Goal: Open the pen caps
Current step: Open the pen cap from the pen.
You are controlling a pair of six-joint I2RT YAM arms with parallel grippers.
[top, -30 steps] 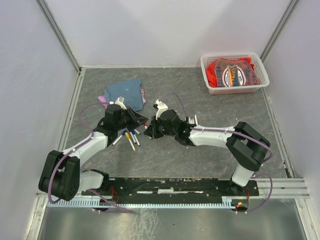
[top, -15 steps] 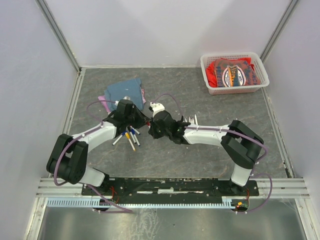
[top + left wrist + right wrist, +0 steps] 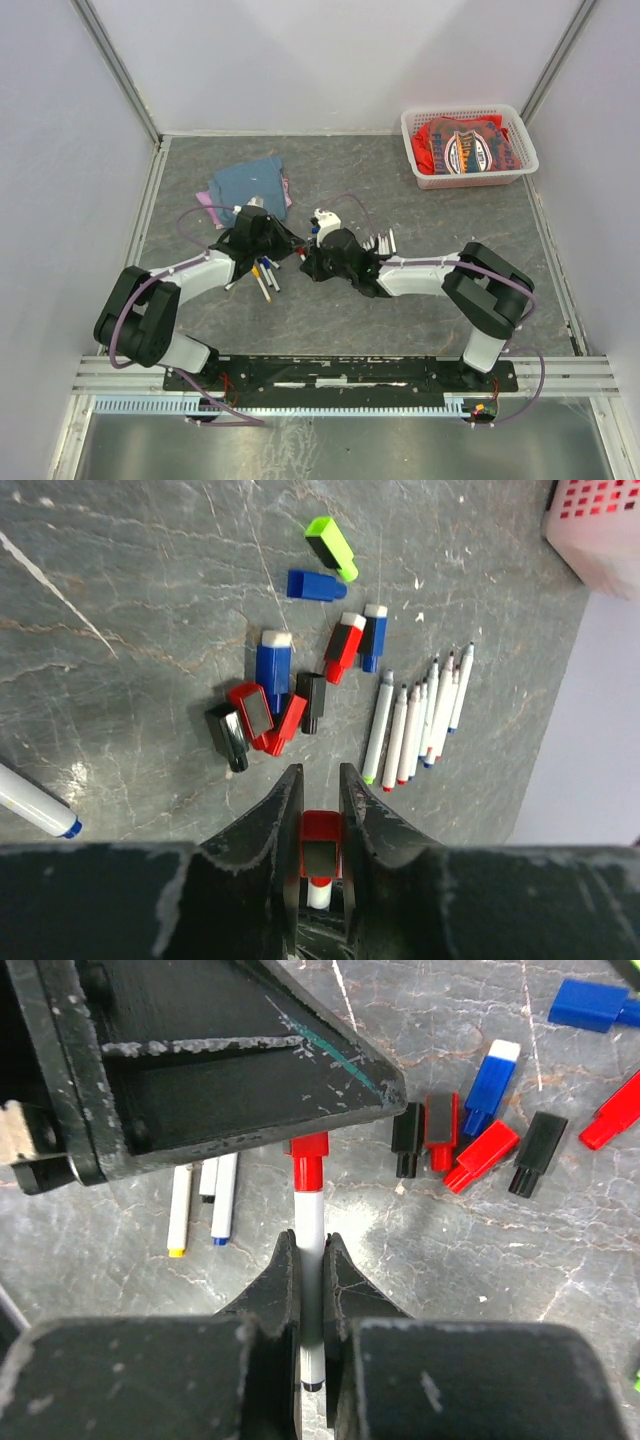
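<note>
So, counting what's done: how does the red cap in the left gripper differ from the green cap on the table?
The red cap sits clamped in the left gripper, on its pen; the green cap lies loose on the table, off any pen. Both are short, with a black face.

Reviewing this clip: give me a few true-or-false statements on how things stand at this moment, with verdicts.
1. The left hand grips a red cap. True.
2. The right hand is open and empty. False: it is shut on the white pen barrel.
3. Several loose caps lie on the table. True.
4. The basket holds pens. False: it holds red cloth.
</note>
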